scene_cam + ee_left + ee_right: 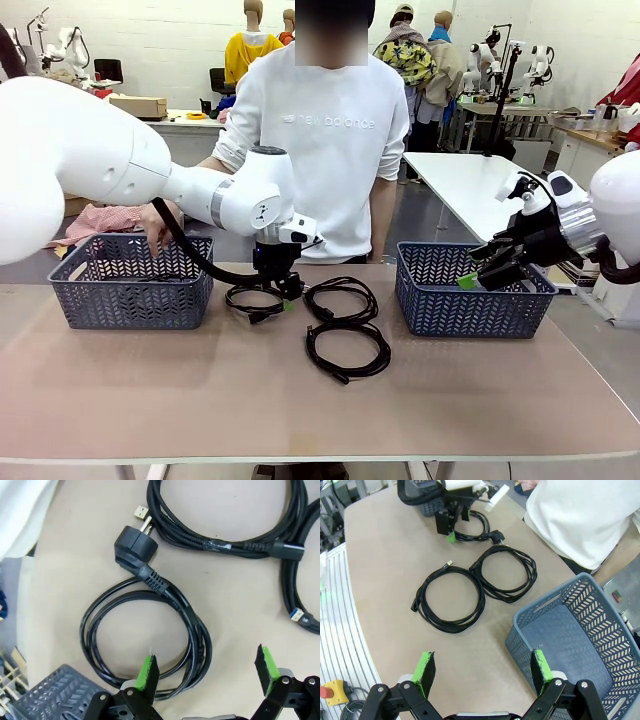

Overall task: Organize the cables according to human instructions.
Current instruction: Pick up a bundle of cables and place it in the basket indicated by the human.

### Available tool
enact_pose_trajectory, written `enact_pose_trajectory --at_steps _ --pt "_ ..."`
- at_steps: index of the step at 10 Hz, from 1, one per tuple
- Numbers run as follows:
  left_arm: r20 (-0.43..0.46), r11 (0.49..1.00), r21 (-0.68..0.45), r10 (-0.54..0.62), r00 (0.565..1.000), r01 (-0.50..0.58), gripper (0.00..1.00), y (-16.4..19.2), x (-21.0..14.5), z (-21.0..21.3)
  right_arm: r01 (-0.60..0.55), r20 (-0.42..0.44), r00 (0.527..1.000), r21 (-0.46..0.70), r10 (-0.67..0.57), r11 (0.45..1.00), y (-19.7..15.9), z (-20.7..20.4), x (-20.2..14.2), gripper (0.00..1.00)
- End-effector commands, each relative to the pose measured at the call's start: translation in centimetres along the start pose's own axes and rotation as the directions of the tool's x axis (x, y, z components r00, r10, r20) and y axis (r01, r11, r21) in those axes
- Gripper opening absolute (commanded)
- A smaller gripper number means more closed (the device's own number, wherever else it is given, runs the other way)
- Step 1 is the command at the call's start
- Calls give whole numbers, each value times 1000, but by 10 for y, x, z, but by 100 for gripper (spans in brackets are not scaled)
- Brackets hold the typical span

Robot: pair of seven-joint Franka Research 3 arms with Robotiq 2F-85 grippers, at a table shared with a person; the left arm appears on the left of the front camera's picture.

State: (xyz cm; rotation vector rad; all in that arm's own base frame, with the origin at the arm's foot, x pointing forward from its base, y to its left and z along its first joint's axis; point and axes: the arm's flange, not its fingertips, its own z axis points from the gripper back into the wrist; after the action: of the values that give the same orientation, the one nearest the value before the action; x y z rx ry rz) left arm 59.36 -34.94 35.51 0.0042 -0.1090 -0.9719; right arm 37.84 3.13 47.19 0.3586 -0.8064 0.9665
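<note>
tan tabletop lies between me and a person in a white top at the far side, whose hand rests at the rim of the left basket. my left gripper hangs low over the power cable. its jaws are spread wide and the green pads straddle one side of the coil, touching nothing that i can see. my right gripper hovers above the edge of the right basket, jaws just as wide and holding nothing.

i judge these cords light and limp. a coil will sag and may unwind when lifted, and the smooth jacket could slip. so i'd pinch across all the bundled strands at once, well away from the bulky round plug.

counting: three coils on the table. the power cable lies to the left, a usb cable far of the middle, and a second usb cable nearer me. two baskets stand by. whether a fourth cord lies in the left basket i cannot tell.
</note>
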Motion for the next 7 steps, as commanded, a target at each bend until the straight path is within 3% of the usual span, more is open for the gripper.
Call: enact_pose_trajectory --at_steps 1,7 --pt "-29 999 7 46 999 -46 100 5 13 -8 -14 25 1000 11 14 1000 -4 -3 -2 100" --pt "-48 995 -17 95 994 -96 100 18 24 -33 -14 25 1000 11 14 1000 -4 -3 -2 100"
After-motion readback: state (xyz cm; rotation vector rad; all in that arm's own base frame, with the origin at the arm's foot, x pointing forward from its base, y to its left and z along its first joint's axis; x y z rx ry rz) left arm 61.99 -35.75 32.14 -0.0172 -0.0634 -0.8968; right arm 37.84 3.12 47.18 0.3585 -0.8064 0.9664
